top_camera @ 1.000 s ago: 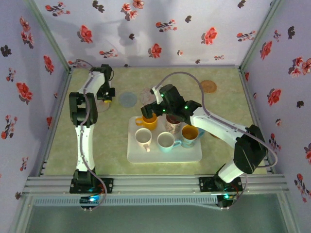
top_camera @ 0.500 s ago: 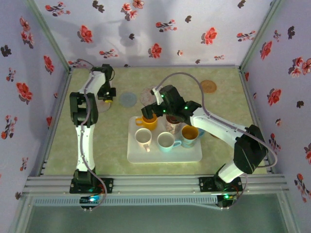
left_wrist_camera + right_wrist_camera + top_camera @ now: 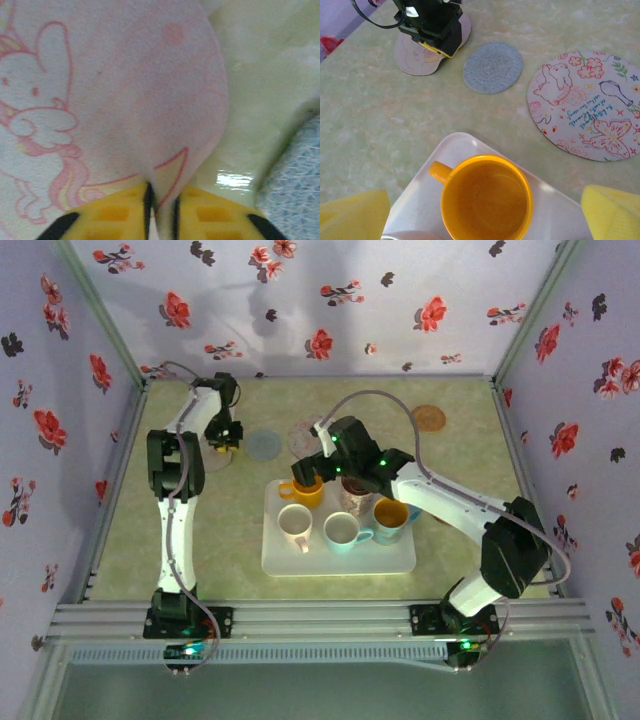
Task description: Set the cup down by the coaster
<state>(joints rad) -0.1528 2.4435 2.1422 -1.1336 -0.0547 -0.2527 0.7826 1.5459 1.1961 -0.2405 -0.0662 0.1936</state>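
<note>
Since a second ago the left arm's wrist has edged slightly toward the middle, while the right arm hangs much where it was.

An orange cup (image 3: 487, 200) stands upright, mouth up and empty, on the far left corner of a white tray (image 3: 400, 560). Its axis is vertical, and its handle sticks out level toward the left side of the surface (image 3: 230, 530). The right pincer (image 3: 481, 214) hovers over it with its yellow fingers spread wide apart, one on each side of the cup and clear of it.

Sharing the tray are a white cup (image 3: 295, 522), a pale blue cup (image 3: 342, 529) and a mug with a yellow inside (image 3: 391, 514).

Beyond the tray's far edge a printed coaster (image 3: 585, 105) lies flat, with a grey coaster (image 3: 492, 67) just to its left. Further left lies a pink coaster (image 3: 100, 90). The left pincer (image 3: 162, 197) sits at its rim, fingers close together with the coaster's edge in the narrow slit between them. I cannot tell whether they press on it. A brown coaster (image 3: 430, 418) lies well apart, near the far right.
</note>
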